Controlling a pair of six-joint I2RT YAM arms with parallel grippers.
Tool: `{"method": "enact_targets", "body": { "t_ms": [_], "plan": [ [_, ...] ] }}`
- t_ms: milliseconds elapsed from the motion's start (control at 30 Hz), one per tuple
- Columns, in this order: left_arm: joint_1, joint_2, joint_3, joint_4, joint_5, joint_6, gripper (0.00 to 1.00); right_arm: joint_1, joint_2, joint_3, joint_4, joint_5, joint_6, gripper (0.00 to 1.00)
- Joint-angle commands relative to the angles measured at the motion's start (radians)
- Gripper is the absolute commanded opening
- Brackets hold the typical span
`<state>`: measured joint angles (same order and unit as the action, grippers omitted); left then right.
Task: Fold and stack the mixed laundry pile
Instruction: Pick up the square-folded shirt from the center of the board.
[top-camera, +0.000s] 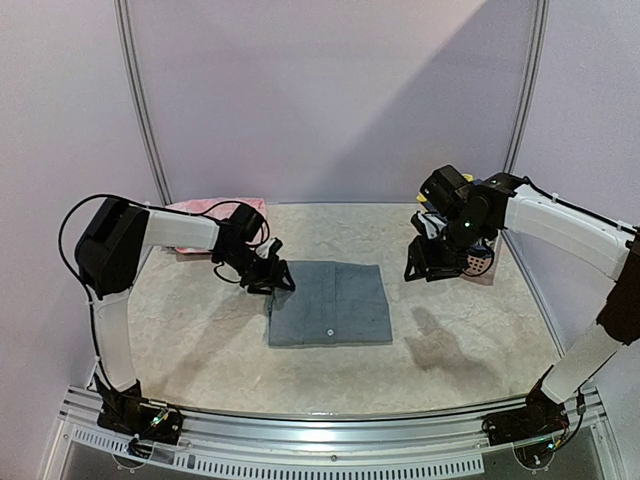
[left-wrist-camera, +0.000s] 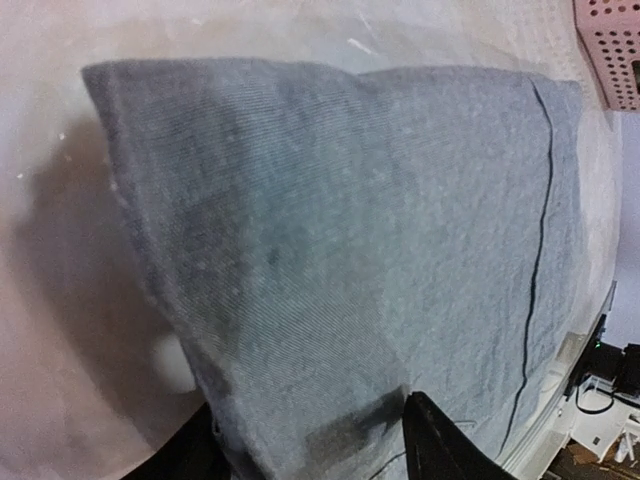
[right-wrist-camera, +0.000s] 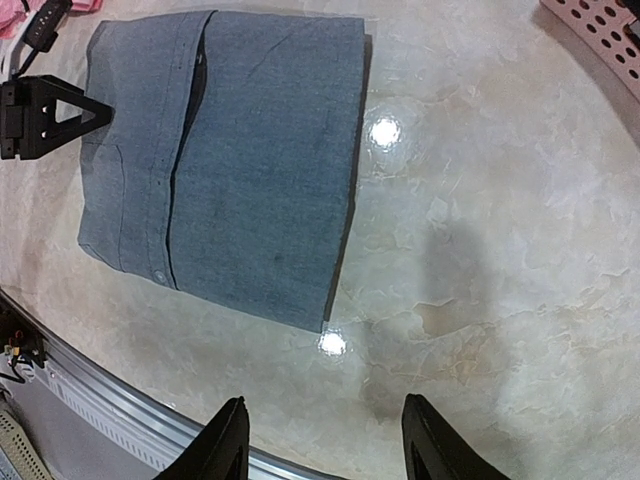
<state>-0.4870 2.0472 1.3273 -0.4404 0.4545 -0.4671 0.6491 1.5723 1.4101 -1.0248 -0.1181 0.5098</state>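
Top external view: nearest the arm bases, the pale marbled surface (top-camera: 450, 350) is seen, and on it, at the middle of the frame, the grey collared button shirt (top-camera: 330, 303) is laid flat as a folded rectangle, its buttoned strip running from the near edge to the far edge left of centre. At the shirt's upper left corner the left end effector (top-camera: 272, 277) is lowered to the cloth; in the left wrist view its fingers (left-wrist-camera: 440, 445) are held apart at the bottom of the frame, with the shirt's edge lying in the gap between them. Right of the shirt and well apart from it, the right end effector (top-camera: 422, 262) is held above the surface, its fingers spread with nothing between them. Farther back, at the upper left, a pink cloth (top-camera: 215, 208) is partly hidden behind the left arm.
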Motion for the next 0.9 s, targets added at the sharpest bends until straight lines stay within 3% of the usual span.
{"method": "enact_targets", "body": {
  "t_ms": [0, 300, 533, 867],
  "plan": [
    [-0.042, 0.067, 0.008, 0.046, 0.025, -0.041, 0.53, 0.005, 0.019, 0.007, 0.008, -0.007, -0.003, 0.53],
    [-0.076, 0.076, 0.051, 0.091, 0.054, -0.075, 0.0, 0.006, 0.019, -0.006, 0.01, -0.007, -0.006, 0.53],
    [-0.078, 0.039, 0.076, 0.078, 0.059, -0.081, 0.0, 0.005, 0.005, -0.027, 0.023, -0.007, -0.007, 0.53],
    [-0.076, 0.0, 0.176, -0.125, -0.037, 0.034, 0.0, 0.005, -0.018, -0.054, 0.042, -0.005, -0.006, 0.54]
  ]
}}
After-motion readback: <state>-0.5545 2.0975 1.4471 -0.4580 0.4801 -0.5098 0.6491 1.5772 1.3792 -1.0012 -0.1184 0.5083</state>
